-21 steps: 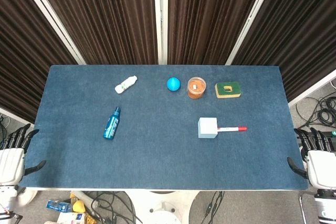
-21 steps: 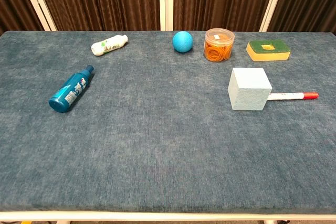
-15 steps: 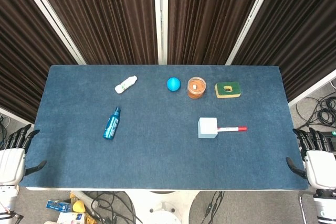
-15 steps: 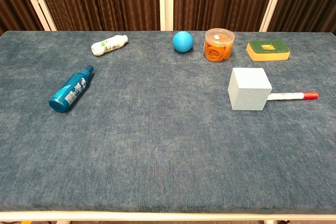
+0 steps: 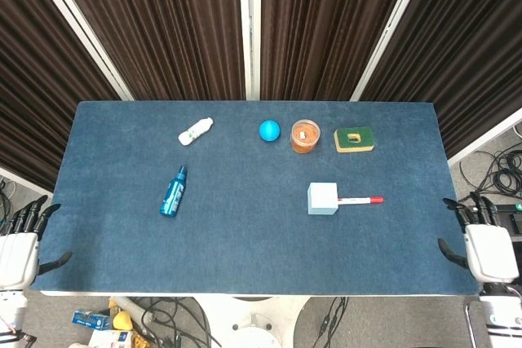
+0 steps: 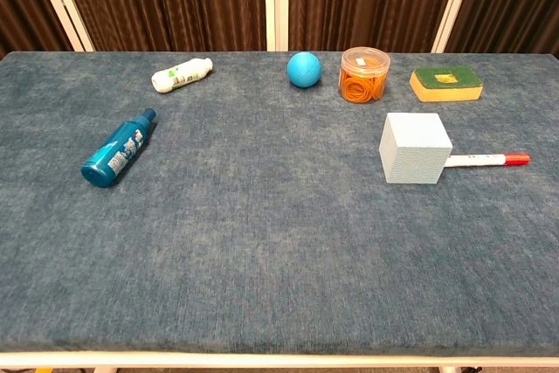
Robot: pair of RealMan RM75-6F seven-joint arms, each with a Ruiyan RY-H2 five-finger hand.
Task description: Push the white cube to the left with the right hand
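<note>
Since the earlier frames only the right hand [image 5: 490, 252] has shifted, creeping slightly up and toward the table [image 5: 245, 266] edge at the lower right of the head view; everything on the cloth lies as it did.

From the head view, that hand hangs just off the table's right edge, fingers apart and holding nothing, well apart from the white cube [image 5: 322, 198], which sits right of centre. A red-capped marker [image 5: 360, 200] lies against the cube's right side, its cap pointing right. The left hand [image 5: 19, 250] waits off the lower left corner, likewise spread and empty. A blue bottle [image 5: 173, 191] lies at centre left; a small white bottle [image 5: 196, 130], blue ball [image 5: 269, 129], orange jar [image 5: 305, 136] and sponge [image 5: 354, 139] line the upper part.

From the chest view, neither hand shows. The cube [image 6: 415, 148] stands at right of centre with the marker [image 6: 486, 160] touching its right face.

Judging by this, the push has not begun: the approach, the contact on the cube's right side and the whole leftward shove remain, and the marker sits where the hand must come in.
</note>
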